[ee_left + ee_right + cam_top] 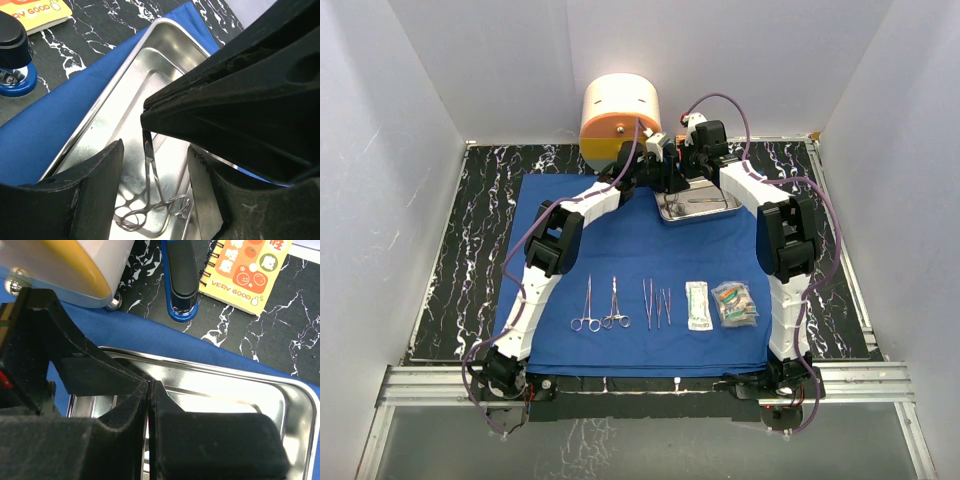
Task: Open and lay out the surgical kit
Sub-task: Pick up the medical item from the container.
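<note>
Handover step happening in steel tray (112, 105), sitting at far edge of blue cloth (650, 255), right of middle. Right gripper (151, 390) clenching tip of ring-handled instrument (154, 185), rings resting on tray floor. Left gripper (155, 148) straddling shank, jaws apart, not touching. Closing squarely mid-shank before right lets go seeming wisest. Both arms reaching forward, wrists angling down over tray.

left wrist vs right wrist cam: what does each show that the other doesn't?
Left wrist only: a ring-handled steel instrument standing in the shiny rectangular steel tray, its tip pinched by the right gripper, with the open left fingers either side of it.
Right wrist only: the round cream-and-orange container.
Both: that tray, the royal-blue cloth, the blue-and-black stapler and the orange notebook.
</note>
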`<state>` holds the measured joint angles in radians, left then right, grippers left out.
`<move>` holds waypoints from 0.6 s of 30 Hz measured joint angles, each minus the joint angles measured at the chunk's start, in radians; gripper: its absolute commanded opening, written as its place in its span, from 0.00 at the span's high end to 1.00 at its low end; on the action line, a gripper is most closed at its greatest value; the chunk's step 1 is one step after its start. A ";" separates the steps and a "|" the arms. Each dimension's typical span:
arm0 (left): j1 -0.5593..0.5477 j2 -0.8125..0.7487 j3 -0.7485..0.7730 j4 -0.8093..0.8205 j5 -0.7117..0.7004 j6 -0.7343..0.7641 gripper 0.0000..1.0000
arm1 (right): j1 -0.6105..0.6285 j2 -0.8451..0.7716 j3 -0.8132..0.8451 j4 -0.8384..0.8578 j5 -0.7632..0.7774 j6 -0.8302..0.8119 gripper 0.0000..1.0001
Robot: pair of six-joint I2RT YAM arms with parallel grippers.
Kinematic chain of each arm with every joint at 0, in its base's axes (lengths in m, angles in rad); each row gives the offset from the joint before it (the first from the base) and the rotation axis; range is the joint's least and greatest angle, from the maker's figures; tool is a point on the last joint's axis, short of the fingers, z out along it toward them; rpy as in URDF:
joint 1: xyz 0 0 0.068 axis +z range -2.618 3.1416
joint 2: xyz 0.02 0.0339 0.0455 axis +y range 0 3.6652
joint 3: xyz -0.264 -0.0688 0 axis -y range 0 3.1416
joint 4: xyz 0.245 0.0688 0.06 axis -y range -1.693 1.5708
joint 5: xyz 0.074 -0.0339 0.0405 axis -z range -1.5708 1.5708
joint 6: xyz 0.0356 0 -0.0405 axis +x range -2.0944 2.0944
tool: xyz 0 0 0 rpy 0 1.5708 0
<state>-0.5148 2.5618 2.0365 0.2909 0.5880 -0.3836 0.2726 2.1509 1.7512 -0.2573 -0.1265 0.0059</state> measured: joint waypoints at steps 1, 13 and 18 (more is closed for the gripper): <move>-0.001 0.006 0.009 0.000 -0.003 -0.003 0.49 | 0.000 -0.003 -0.002 0.000 0.000 0.000 1.00; -0.011 0.020 0.019 -0.008 -0.016 -0.033 0.73 | 0.000 -0.018 -0.015 0.007 0.000 0.000 1.00; -0.011 0.020 0.019 -0.011 -0.019 -0.030 0.75 | 0.000 -0.019 -0.032 0.012 0.000 0.000 1.00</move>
<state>-0.5259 2.5816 2.0552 0.2798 0.5686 -0.4137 0.2722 2.1315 1.7195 -0.2455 -0.1268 0.0055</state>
